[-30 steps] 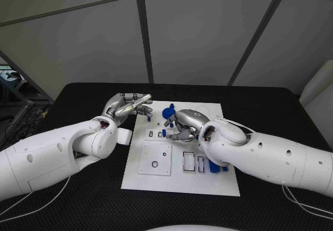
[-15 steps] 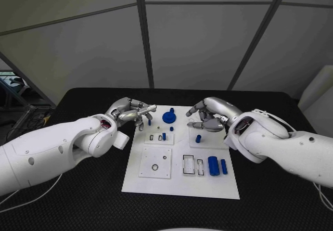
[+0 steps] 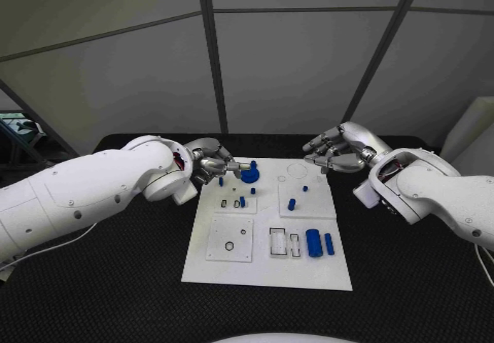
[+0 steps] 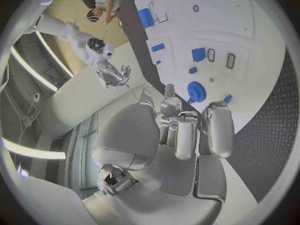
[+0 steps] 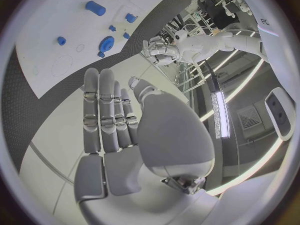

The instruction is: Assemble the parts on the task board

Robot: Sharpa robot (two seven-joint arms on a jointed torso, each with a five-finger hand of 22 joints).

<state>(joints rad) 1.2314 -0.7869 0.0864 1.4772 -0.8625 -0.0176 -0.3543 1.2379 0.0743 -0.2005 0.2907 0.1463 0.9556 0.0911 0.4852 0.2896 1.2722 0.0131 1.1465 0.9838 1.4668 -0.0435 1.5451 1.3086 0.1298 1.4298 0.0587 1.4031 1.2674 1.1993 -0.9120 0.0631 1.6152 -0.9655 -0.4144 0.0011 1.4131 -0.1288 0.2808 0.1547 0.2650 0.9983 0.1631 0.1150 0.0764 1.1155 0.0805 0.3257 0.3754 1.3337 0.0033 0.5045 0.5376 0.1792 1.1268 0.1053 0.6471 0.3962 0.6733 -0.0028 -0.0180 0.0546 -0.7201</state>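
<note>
Partway assembled: loose parts (image 3: 316,244) remain on the task board (image 3: 270,271); left hand (image 3: 213,165) curled by gear (image 3: 250,174), right hand (image 3: 335,149) spread, empty.

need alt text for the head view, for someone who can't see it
Two white robot arms hover over a white task board on a black table, both silver hands empty. The left hand is beside a blue gear; the right hand is above the board's far edge.
</note>
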